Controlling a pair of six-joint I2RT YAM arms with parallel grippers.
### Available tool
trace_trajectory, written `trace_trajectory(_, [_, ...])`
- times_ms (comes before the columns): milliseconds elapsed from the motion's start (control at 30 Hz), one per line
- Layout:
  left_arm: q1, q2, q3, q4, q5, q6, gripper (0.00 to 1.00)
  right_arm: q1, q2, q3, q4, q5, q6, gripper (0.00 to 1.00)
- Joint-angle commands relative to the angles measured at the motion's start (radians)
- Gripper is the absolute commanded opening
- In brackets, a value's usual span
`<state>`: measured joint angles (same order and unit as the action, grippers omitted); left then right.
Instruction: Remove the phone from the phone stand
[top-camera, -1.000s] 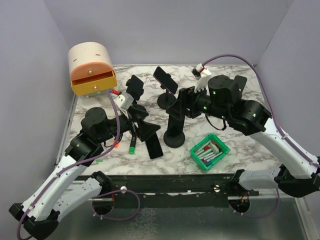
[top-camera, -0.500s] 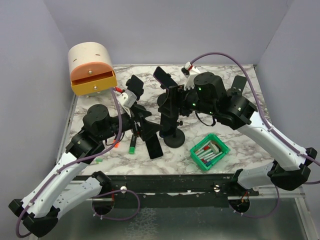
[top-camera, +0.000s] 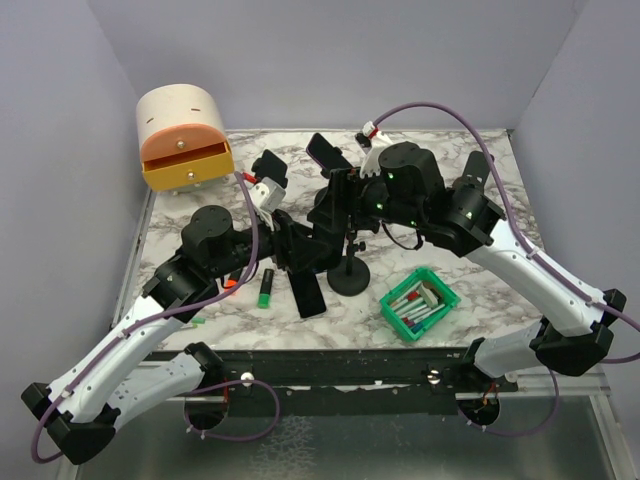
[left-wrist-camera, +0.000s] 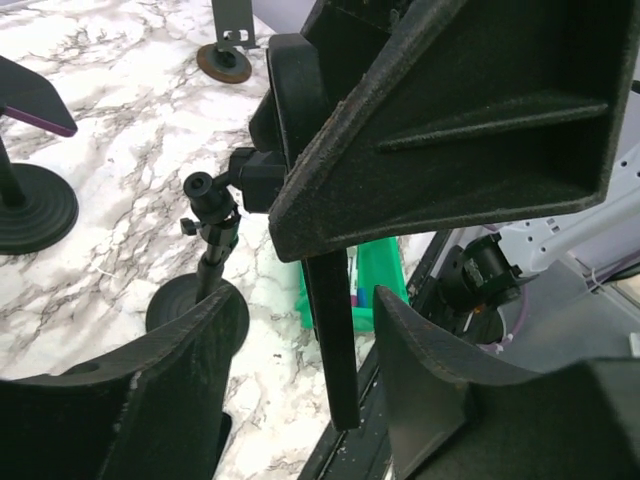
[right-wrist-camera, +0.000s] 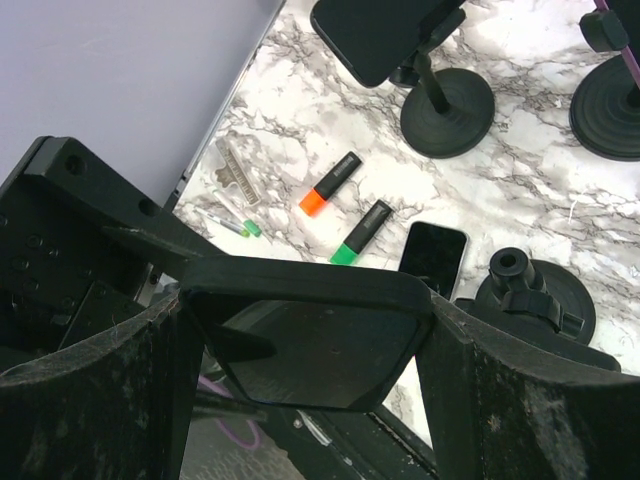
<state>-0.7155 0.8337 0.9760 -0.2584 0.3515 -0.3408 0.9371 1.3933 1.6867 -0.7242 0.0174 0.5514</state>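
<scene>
The phone (right-wrist-camera: 300, 355), black with a dark screen, is clamped across its width by my right gripper (right-wrist-camera: 305, 315), which is shut on it and holds it above the table. Below and to the right stands the bare phone stand (right-wrist-camera: 528, 296), ball head on top. In the left wrist view the phone (left-wrist-camera: 334, 340) hangs edge-on between the fingers of my left gripper (left-wrist-camera: 306, 315), with a gap on each side. From above, the left gripper (top-camera: 298, 248) meets the right gripper (top-camera: 335, 205) just left of the stand (top-camera: 348, 276).
A second phone (top-camera: 310, 296) lies flat near the front, beside a green highlighter (top-camera: 266, 289) and an orange one (top-camera: 231, 283). A green bin (top-camera: 420, 303) of pens sits front right. Two more stands (top-camera: 334, 200) with devices are behind. An orange drawer box (top-camera: 184, 141) sits back left.
My right gripper carried the phone left and away from the stand. My left gripper moved right under it, and its jaws narrowed around the phone's lower edge.
</scene>
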Motion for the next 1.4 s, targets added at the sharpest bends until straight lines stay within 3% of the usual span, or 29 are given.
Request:
trace_trajectory(0, [-0.004, -0.008, -0.006, 0.042, -0.042, -0.017, 0.53, 0.011, -0.005, 0.020, 0.084, 0.009, 0.031, 0.00])
trace_trajectory(200, [-0.003, -0.013, -0.019, 0.048, -0.075, -0.014, 0.42, 0.014, -0.008, 0.009, 0.092, 0.020, 0.041, 0.00])
trace_trajectory(367, [-0.003, -0.016, -0.026, 0.052, -0.069, -0.013, 0.39, 0.015, -0.010, 0.002, 0.096, 0.027, 0.047, 0.00])
trace_trajectory(567, [-0.003, -0.016, -0.046, 0.060, -0.057, -0.009, 0.16, 0.015, -0.010, -0.014, 0.111, 0.015, 0.052, 0.02])
trace_trajectory(700, [-0.003, -0.028, -0.066, 0.076, -0.066, -0.006, 0.00, 0.015, -0.021, -0.030, 0.133, -0.009, 0.051, 0.22])
trace_trajectory(867, [-0.004, -0.049, -0.080, 0.091, -0.072, 0.000, 0.00, 0.016, -0.033, -0.042, 0.147, -0.042, 0.061, 0.52])
trace_trajectory(1133, [-0.004, -0.090, -0.100, 0.117, -0.097, 0.003, 0.00, 0.015, -0.062, -0.075, 0.190, -0.093, 0.089, 0.83])
trace_trajectory(1167, [-0.004, -0.095, -0.103, 0.120, -0.099, 0.003, 0.00, 0.015, -0.063, -0.077, 0.193, -0.096, 0.091, 0.94])
trace_trajectory(1367, [-0.003, -0.116, -0.115, 0.128, -0.104, 0.002, 0.00, 0.016, -0.065, -0.087, 0.210, -0.116, 0.103, 1.00])
